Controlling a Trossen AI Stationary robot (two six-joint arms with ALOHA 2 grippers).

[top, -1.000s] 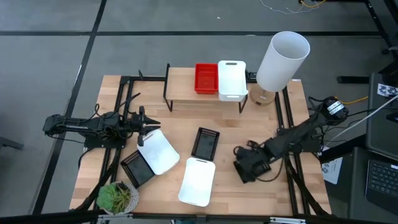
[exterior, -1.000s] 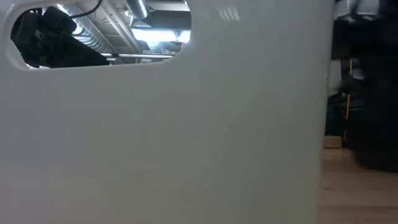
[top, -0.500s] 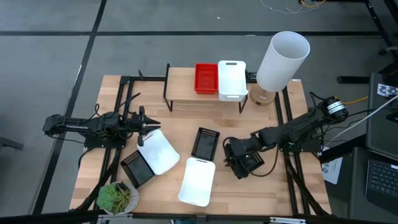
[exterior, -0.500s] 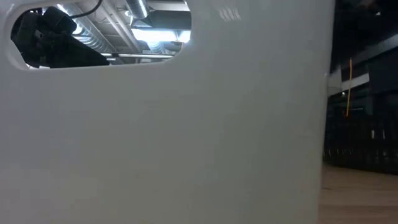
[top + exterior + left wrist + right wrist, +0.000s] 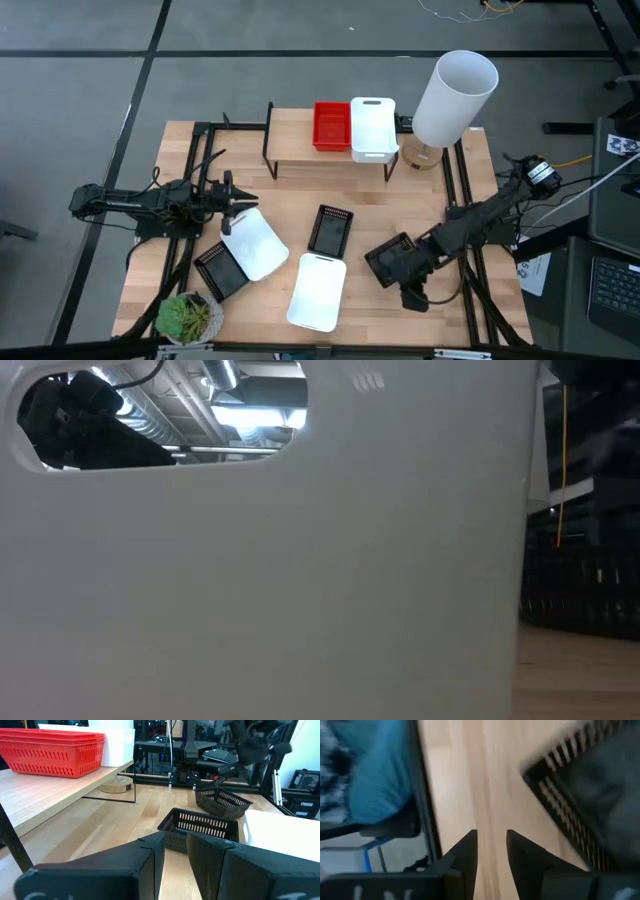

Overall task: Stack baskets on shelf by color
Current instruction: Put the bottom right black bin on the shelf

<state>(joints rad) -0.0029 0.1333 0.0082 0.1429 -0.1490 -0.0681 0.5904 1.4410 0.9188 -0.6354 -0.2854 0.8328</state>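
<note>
Change: right hand (image 5: 412, 296) had swung, within the last second, from the middle of the desk back toward the lower right of the high view, and now sat by the front right edge.
Right hand state: dark fingers (image 5: 465, 855) stood slightly parted with bare wood between them, pinching nothing.
Nearest basket: black perforated plastic basket (image 5: 389, 259) lay just beside the right hand, up and to its left in the high view; in the right wrist view its slotted wall (image 5: 580, 815) showed beside the fingers, not between them.
Left hand: left hand (image 5: 238, 206) had not moved, waiting at centre left of the high view, fingers a little apart and empty, next to a white plastic basket (image 5: 254, 243).
Shelf: low light-wood shelf on black metal legs (image 5: 290, 134) at upper centre carried a stack of nested red perforated baskets (image 5: 331, 125) and one white basket (image 5: 372, 126) side by side, same as before.
Left on the desk: black basket at centre (image 5: 331, 230), black basket at lower left (image 5: 220, 270), white basket at lower centre (image 5: 318, 290).
Meaning: probably the right arm was lining up on the black basket; no black one had reached the shelf yet.
Low view: filled by a white basket wall (image 5: 260, 580).
</note>
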